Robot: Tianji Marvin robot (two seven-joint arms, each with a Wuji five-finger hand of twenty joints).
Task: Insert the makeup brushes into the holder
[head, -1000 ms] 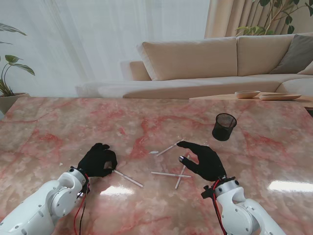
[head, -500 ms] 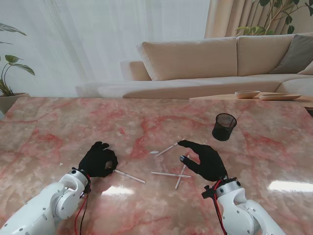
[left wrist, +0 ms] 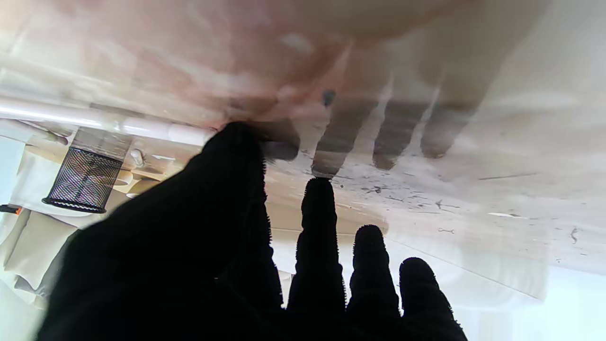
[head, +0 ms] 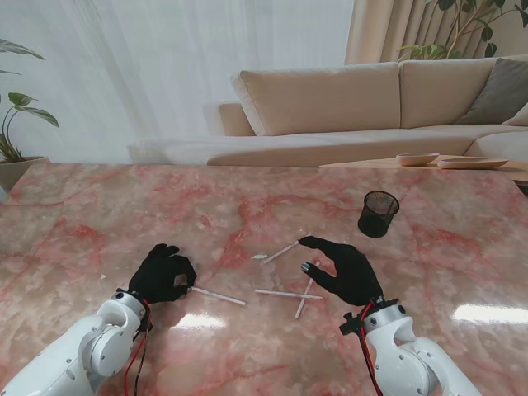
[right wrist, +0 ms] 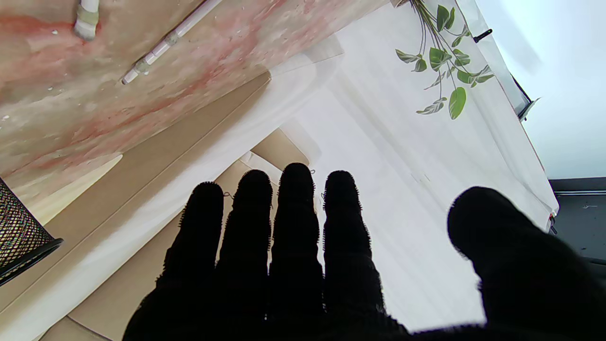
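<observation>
The black mesh holder (head: 379,214) stands upright at the far right of the marble table (head: 99,214); it also shows in the wrist views (left wrist: 83,182) (right wrist: 19,237). My left hand (head: 163,275) is curled, thumb and forefinger pinched on the near end of a white makeup brush (head: 219,296), which still lies on the table. In the left wrist view that brush (left wrist: 118,124) runs out from under my thumb (left wrist: 232,147). My right hand (head: 342,268) is open, fingers spread, over three other brushes: one slanted (head: 280,251), one level (head: 287,294), one crossing it (head: 304,302).
A sofa (head: 330,99) and a side table with shallow dishes (head: 417,158) lie beyond the table's far edge. A potted plant (head: 12,124) stands at the far left. Two brushes (right wrist: 168,40) (right wrist: 85,19) show on the marble ahead of the right fingers (right wrist: 296,203).
My left hand shifted slightly and stayed at the brush's end; the brush's free end swung a little away from me. My right hand barely moved.
</observation>
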